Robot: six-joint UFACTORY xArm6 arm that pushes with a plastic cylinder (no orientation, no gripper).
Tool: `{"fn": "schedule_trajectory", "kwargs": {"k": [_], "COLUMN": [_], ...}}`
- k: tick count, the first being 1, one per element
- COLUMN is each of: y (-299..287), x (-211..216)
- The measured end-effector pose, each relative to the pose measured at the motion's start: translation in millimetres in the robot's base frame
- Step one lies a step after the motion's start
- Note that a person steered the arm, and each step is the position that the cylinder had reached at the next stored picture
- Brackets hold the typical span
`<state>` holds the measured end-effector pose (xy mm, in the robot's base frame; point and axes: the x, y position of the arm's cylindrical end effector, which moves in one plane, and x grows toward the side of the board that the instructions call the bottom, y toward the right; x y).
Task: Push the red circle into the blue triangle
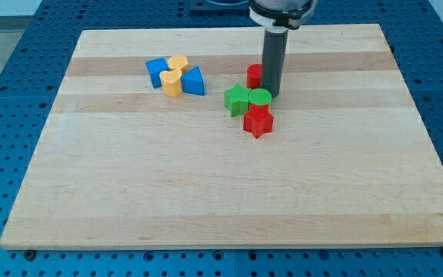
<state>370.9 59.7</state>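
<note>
The red circle (254,75) sits right of centre near the view's top, partly hidden behind my rod. My tip (272,92) touches the board just to its right, against its side. The blue triangle (194,81) lies to the left of the red circle, with a gap of bare board between them. It is the right end of a cluster with a yellow block (173,81), a second yellow block (178,63) and a blue block (157,71).
Just below my tip are a green circle (260,97), a green block (237,100) and a red star-shaped block (258,121), close together. The wooden board (221,200) lies on a blue perforated table.
</note>
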Motion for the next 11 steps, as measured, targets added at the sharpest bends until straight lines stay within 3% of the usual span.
{"fn": "schedule_trajectory", "kwargs": {"k": [2, 3, 10, 11], "y": [33.1, 12.5, -67.6, -13.8], "x": [-15.2, -41.4, -40.6, -35.6]}}
